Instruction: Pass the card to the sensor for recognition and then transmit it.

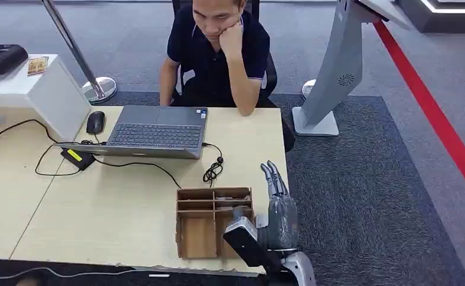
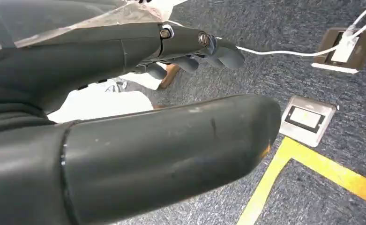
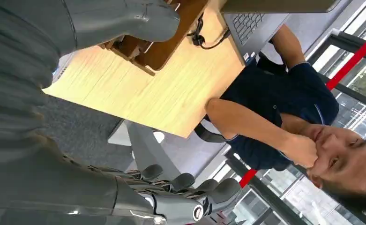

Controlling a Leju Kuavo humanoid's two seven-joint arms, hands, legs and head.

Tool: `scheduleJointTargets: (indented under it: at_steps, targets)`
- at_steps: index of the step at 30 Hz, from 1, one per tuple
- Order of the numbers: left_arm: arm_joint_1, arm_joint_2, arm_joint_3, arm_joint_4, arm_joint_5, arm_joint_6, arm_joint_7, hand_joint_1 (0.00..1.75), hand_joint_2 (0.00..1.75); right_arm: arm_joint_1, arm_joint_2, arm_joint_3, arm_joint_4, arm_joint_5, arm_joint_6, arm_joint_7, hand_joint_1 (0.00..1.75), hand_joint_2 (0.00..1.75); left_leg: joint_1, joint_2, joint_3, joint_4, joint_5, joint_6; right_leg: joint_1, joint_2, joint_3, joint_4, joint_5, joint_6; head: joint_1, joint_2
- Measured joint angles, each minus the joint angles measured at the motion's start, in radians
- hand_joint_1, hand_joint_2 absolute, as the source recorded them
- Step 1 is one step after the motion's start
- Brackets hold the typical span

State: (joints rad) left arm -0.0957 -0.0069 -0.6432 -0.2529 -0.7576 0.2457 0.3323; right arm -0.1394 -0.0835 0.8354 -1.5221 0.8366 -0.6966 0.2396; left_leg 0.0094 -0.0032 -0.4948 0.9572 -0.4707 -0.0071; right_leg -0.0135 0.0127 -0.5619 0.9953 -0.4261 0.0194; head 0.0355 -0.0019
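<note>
My right hand (image 1: 279,208) is raised at the table's near right corner, just right of a brown cardboard divider box (image 1: 201,221). Its fingers (image 1: 274,179) point straight away from me, spread, with nothing in them. In the right wrist view the same hand (image 3: 138,192) is open beside the box (image 3: 145,51). A pale strip (image 3: 61,68) shows next to the box; I cannot tell if it is the card. A small card-like item (image 1: 37,64) lies on a white stand at far left, near a black device (image 1: 0,58). My left hand (image 2: 138,47) hangs over carpet and holds nothing.
A person (image 1: 218,53) sits behind the table, leaning over an open laptop (image 1: 152,132). A mouse (image 1: 95,122), a black adapter (image 1: 78,157) and cables lie nearby. A grey kiosk stand (image 1: 336,77) rises on the right. Floor sockets (image 2: 307,119) sit in the carpet.
</note>
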Motion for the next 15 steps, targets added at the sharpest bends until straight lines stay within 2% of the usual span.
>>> scheduleJointTargets:
  at_steps: [6,7,8,10,12,15]
  targets:
    - [0.0,0.0,-0.003,0.0,0.007,0.0,0.0,0.0,0.0,0.0,0.0,0.0,0.0,0.0,0.0,-0.004,0.33,1.75,0.0,0.0,0.0,0.0,0.0,0.0,0.0,0.0,0.0,0.0,0.0,0.0,0.0,0.0]
    - [0.0,0.001,-0.004,0.0,0.007,0.0,0.0,0.0,0.0,0.0,0.0,0.0,0.0,0.0,0.0,-0.005,0.38,1.75,0.0,0.0,0.0,0.0,0.0,0.0,0.0,0.0,0.0,0.0,0.0,0.0,0.0,0.0]
    - [0.0,0.001,-0.005,0.0,0.007,0.0,0.0,0.0,0.0,0.0,0.0,0.0,0.0,0.0,0.0,-0.005,0.52,1.75,0.0,0.0,0.0,0.0,0.0,0.0,0.0,0.0,0.0,0.0,0.0,0.0,0.0,0.0]
    - [0.0,0.002,-0.01,0.0,0.007,0.0,0.0,0.0,0.0,0.001,0.0,0.0,0.0,0.0,0.0,-0.005,0.54,1.75,0.0,0.0,0.0,0.0,0.0,0.0,0.0,0.0,0.0,0.0,0.0,0.0,0.0,0.0]
    - [0.0,0.002,-0.014,0.0,0.007,0.0,0.0,0.0,0.0,0.001,0.0,0.0,0.0,-0.002,0.0,-0.005,0.68,1.75,0.0,0.0,0.0,0.0,0.0,0.0,0.0,0.0,0.0,0.0,0.0,0.0,0.0,0.0]
    - [0.0,0.003,-0.018,0.0,0.008,0.0,0.0,0.0,0.0,0.0,-0.001,0.003,0.001,-0.008,0.0,-0.001,0.61,1.75,0.0,0.0,0.0,0.0,0.0,0.0,0.0,0.0,0.0,0.0,0.0,0.0,0.0,0.0]
